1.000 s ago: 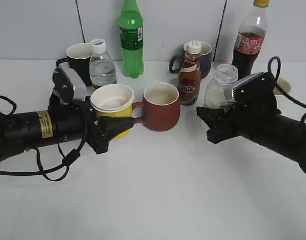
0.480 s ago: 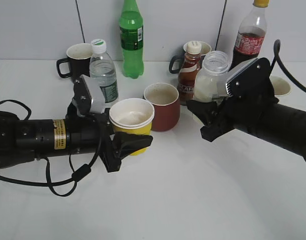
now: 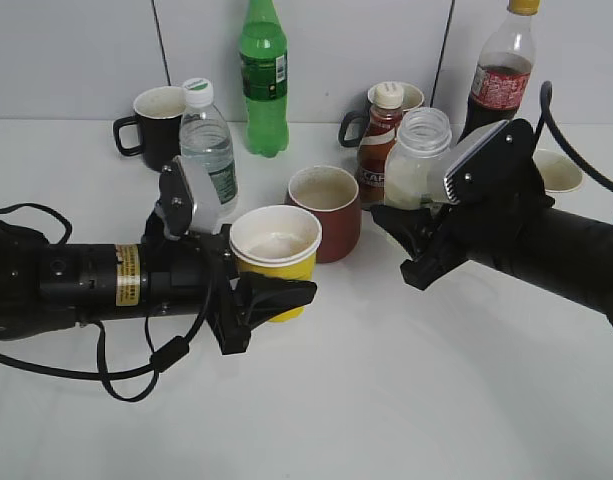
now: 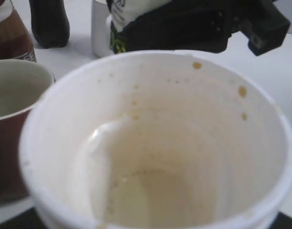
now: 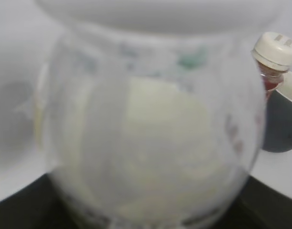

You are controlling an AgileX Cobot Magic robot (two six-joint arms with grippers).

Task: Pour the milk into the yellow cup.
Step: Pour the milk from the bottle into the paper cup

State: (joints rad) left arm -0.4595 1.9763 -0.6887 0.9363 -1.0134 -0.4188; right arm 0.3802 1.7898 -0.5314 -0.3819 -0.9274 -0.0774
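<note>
Reaching in from both sides of a white table (image 3: 386,400), two black robot arms meet near its middle. The left arm (image 3: 76,285) lies low along the table and its gripper (image 3: 271,297) is clamped around the lower part of the yellow cup (image 3: 276,260), which stands upright just in front of a brick-red mug (image 3: 324,212). The left wrist view looks straight down into the cup (image 4: 150,143): its white inside is speckled with small brown spots and a thin pale film lies at the bottom. The right arm (image 3: 546,245) comes in at a slant and its gripper (image 3: 411,240) grips the milk bottle (image 3: 418,160), held upright above the table, to the right of the red mug and well apart from the cup. The bottle has no cap, and in the right wrist view white liquid fills the lower part of the blurred clear body (image 5: 150,152).

Along the back wall stand a green bottle (image 3: 263,80), a cola bottle (image 3: 501,75) and a water bottle (image 3: 208,145) beside a black mug (image 3: 156,118). A brown bottle with a white cap (image 3: 378,140) stands just behind the milk, in front of a dark mug (image 3: 361,125).
</note>
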